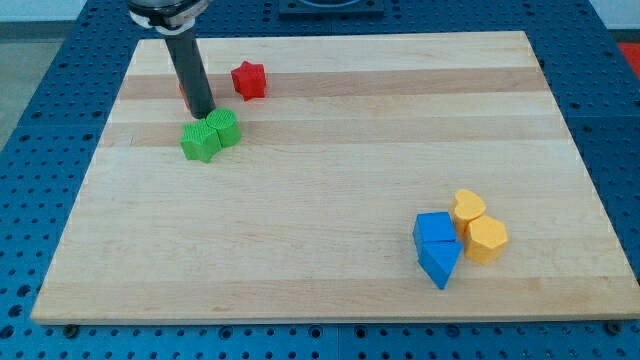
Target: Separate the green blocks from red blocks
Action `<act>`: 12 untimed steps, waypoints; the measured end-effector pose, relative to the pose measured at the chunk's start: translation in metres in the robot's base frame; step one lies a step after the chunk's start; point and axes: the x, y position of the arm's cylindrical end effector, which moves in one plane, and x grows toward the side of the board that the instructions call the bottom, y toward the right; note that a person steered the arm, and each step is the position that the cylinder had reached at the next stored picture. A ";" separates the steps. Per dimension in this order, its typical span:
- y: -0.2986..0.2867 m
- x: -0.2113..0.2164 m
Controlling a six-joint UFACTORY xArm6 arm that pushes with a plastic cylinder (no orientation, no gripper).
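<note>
Two green blocks sit touching at the view's upper left: a green star-like block point(200, 141) and a rounder green block point(225, 128) to its right. A red star block point(248, 80) lies above and right of them. A second red block point(183, 91) shows only as a sliver behind the rod. My tip point(201, 114) stands just above the green pair, touching or nearly touching it, between the green blocks and the hidden red block.
At the view's lower right sits a cluster: a blue cube point(435, 230), a blue triangle block point(440, 263), a yellow heart block point(467, 207) and a yellow hexagon block point(487, 240). The wooden board point(330, 170) lies on a blue perforated table.
</note>
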 end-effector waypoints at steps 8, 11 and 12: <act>0.007 -0.034; 0.030 -0.020; 0.062 0.002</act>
